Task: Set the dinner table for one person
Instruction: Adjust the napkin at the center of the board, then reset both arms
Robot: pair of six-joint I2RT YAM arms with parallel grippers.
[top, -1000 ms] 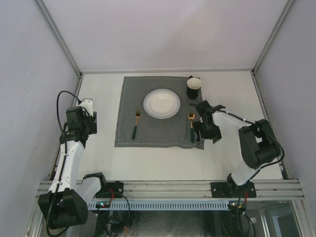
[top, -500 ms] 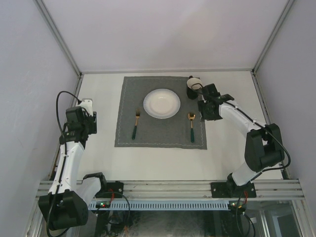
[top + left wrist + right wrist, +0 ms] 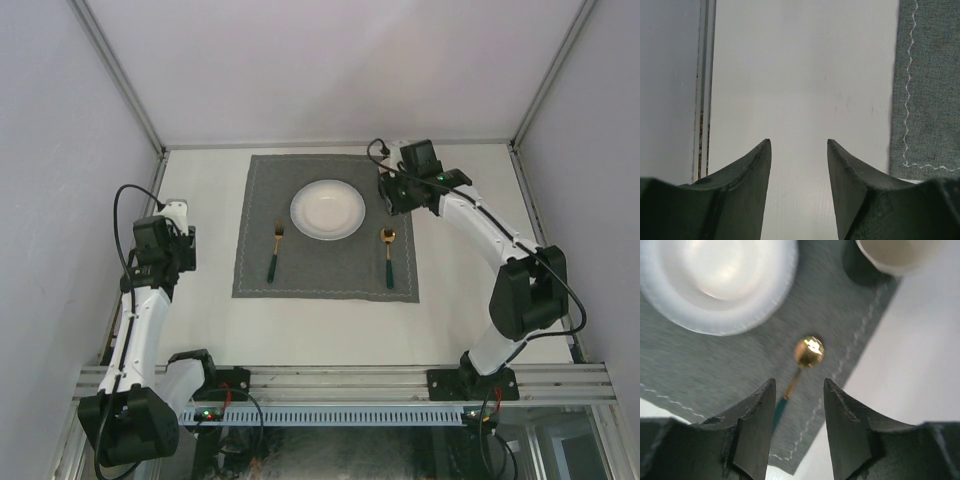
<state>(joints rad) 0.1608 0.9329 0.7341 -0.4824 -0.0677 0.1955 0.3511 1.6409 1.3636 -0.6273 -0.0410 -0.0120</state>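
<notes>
On the mat point(image 3: 300, 275) a plate point(image 3: 327, 209), fork point(image 3: 275, 250) and spoon point(image 3: 388, 255) are laid; the cup point(image 3: 895, 252) is judged next to be gripped by the spread, empty right tool point(image 3: 799, 385).

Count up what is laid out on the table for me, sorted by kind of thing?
Mat: 1
Plate: 1
Fork: 1
Spoon: 1
Cup: 1
Total: 5
</notes>
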